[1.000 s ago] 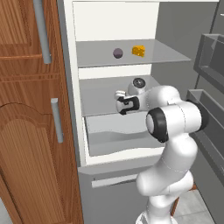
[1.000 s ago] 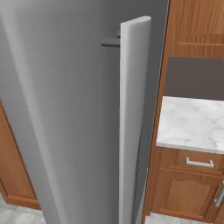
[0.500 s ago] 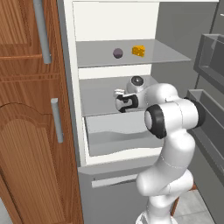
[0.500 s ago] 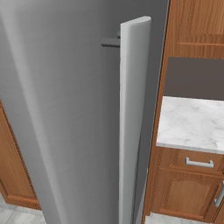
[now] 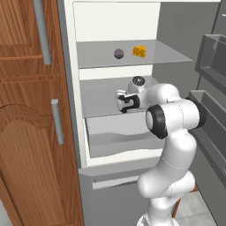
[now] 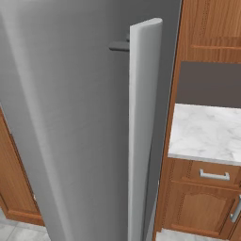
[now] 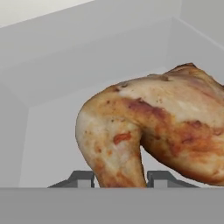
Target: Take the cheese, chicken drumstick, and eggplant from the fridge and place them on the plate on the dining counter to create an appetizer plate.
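1. Reaching into the tall grey-and-white fridge [image 5: 70,110] at its middle shelf: dark two-finger jaws [image 5: 128,102].
2. Clamped between those jaws: glossy brown roasted chicken drumstick [image 7: 153,127].
3. Resting on the upper shelf, just apart: dark purple rounded eggplant [image 5: 118,54], yellow-orange holed cheese wedge [image 5: 140,51].

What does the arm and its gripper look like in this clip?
The arm is glossy white, built of rounded, bulbous segments with dark grey rings at the joints and a grey round cap on the wrist. The gripper is dark with a white housing. In the hand view, its fingertips are small, blocky and grey. No cables or markings show.
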Available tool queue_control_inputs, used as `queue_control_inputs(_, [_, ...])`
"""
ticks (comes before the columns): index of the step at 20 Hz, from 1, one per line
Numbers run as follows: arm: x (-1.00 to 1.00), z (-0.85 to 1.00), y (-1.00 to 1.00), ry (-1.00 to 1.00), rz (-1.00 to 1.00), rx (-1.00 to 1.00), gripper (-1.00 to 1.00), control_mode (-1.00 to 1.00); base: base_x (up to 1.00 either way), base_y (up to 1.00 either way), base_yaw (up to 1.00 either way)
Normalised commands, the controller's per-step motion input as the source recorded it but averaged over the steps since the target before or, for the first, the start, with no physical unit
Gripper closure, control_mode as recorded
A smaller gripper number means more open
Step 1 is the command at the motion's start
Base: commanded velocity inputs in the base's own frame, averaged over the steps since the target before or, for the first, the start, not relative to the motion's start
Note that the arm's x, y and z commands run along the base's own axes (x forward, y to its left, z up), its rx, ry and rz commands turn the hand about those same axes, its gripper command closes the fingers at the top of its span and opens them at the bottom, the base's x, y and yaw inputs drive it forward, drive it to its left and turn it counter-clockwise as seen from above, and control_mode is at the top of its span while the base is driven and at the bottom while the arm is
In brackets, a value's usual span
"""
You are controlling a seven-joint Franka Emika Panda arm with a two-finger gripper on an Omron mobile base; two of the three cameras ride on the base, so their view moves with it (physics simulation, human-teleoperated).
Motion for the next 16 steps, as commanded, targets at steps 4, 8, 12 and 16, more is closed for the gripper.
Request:
queue_control_inputs(4, [-0.3,-0.6,0.11,0.0,0.0,0.0,1.0,-1.0,0.0,0.0,0.0])
queue_control_inputs(8, [-0.89,-0.41,0.02,0.0,0.0,0.0,1.0,-1.0,0.0,0.0,0.0])
queue_control_inputs(12, [-1.0,-0.39,0.0,-0.09,0.04,0.0,1.0,-1.0,0.0,0.0,0.0])
queue_control_inputs(16, [-1.0,-0.14,-0.02,-0.17,0.04,0.0,1.0,-1.0,0.0,0.0,0.0])
